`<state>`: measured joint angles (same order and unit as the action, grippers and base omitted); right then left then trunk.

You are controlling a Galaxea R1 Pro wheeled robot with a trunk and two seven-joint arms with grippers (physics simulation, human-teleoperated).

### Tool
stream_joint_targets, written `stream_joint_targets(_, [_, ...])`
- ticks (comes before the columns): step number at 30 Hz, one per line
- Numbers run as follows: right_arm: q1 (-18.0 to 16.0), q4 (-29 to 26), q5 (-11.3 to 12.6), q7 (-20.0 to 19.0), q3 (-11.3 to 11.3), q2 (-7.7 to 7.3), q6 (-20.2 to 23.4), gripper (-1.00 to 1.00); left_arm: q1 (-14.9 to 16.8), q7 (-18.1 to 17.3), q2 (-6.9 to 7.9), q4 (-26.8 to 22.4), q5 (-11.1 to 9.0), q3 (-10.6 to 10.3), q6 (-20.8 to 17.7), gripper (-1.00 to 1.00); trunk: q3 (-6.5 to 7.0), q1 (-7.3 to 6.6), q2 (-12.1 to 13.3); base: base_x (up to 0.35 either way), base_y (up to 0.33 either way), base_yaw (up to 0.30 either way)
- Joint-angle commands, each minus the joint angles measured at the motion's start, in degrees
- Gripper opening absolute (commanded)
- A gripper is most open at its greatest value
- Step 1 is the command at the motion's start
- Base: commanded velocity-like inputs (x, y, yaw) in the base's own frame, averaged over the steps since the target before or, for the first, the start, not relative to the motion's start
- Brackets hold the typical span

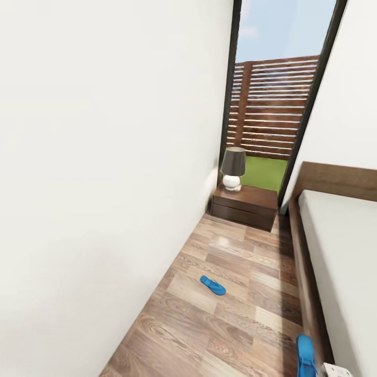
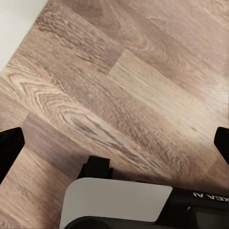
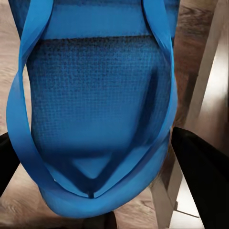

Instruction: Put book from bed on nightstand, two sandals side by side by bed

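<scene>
The right gripper (image 3: 102, 157) holds a sandal (image 3: 95, 105) off the floor between its fingers beside the bed (image 1: 335, 251), while the left gripper (image 2: 114, 143) hangs spread over bare floor (image 2: 119, 81), the second sandal (image 1: 212, 285) well apart.

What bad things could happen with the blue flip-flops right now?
The right hand is holding one sandal in the air right by the bed frame, so it might bump the wood or push the sandal underneath. The other sandal lies far off in the middle of the floor, so the pair could end up not side by side.
</scene>
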<state>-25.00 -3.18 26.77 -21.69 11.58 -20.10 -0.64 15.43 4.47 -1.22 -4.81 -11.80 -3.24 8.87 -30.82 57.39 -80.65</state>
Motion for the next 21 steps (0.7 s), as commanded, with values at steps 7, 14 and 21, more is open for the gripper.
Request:
stream_joint_targets(7, [-0.04,0.03,0.56,-0.19,0.46,-0.03,-0.07,-1.00,0.03,0.19,-0.01,0.06,-0.42,-0.37,0.19,1.00,-0.05,0.02,-0.03,0.138,0.110,-0.006])
stream_joint_targets(14, [-0.04,0.02,0.56,-0.19,0.46,-0.03,-0.07,-1.00,0.04,0.19,-0.01,0.04,-0.42,-0.37,0.19,1.00,-0.05,0.02,-0.03,0.013,0.009,-0.203])
stream_joint_targets(21, [-0.04,0.02,0.56,-0.19,0.47,-0.03,-0.07,-1.00,0.03,0.19,-0.01,0.05,-0.42,-0.37,0.19,1.00,-0.05,0.02,-0.03,0.000,0.000,-0.296])
